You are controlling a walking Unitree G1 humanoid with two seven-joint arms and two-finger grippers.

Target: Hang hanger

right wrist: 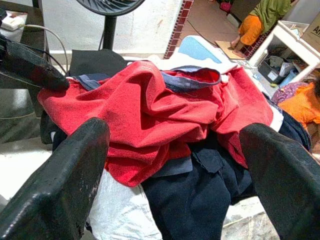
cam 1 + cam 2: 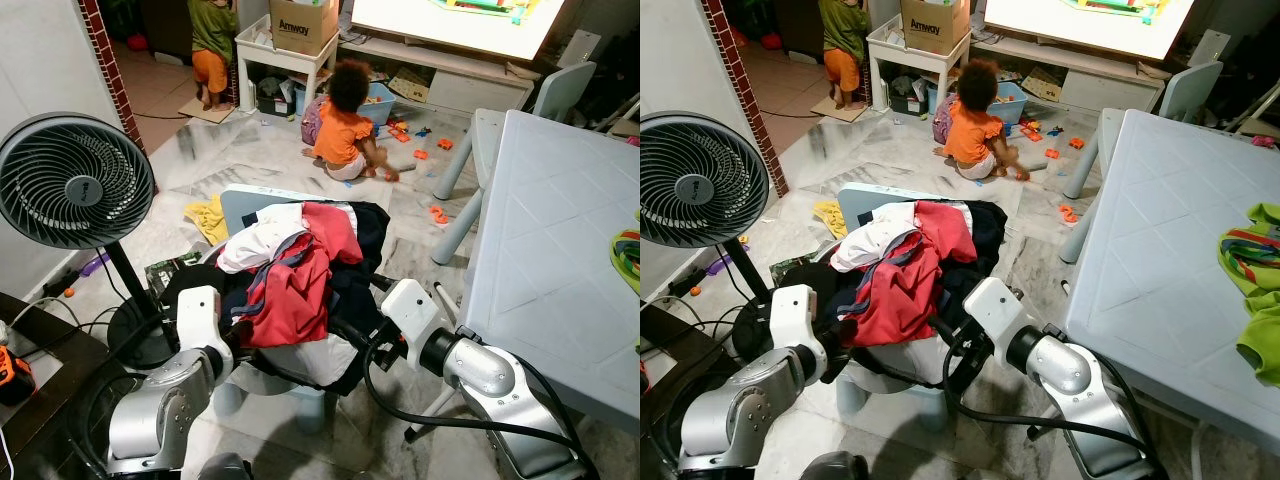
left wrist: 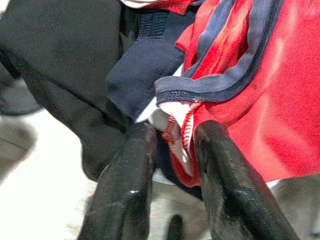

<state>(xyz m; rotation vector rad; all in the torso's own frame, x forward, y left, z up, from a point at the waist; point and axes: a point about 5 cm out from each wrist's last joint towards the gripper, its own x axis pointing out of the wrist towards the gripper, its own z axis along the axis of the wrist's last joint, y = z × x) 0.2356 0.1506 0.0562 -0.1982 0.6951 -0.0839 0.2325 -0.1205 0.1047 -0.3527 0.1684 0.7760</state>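
Note:
A heap of clothes (image 2: 300, 270) lies on a small blue chair (image 2: 240, 205) right before me, with a red garment (image 1: 150, 115) on top and dark blue and white pieces under it. My left gripper (image 3: 172, 150) is at the heap's left side, its fingers (image 3: 130, 170) drawn close on the red garment's white and red hem (image 3: 177, 140). That same gripper shows as a black tip (image 1: 35, 70) touching the red cloth. My right gripper (image 1: 175, 132) stands open at the heap's right side, facing it, with nothing between its fingers. No hanger can be made out.
A black standing fan (image 2: 75, 180) is at the left, a pale blue table (image 2: 560, 230) at the right with a green cloth (image 2: 1255, 290) on it. One person (image 2: 345, 125) sits on the floor among toys (image 2: 438, 213); another (image 2: 212, 45) stands farther back.

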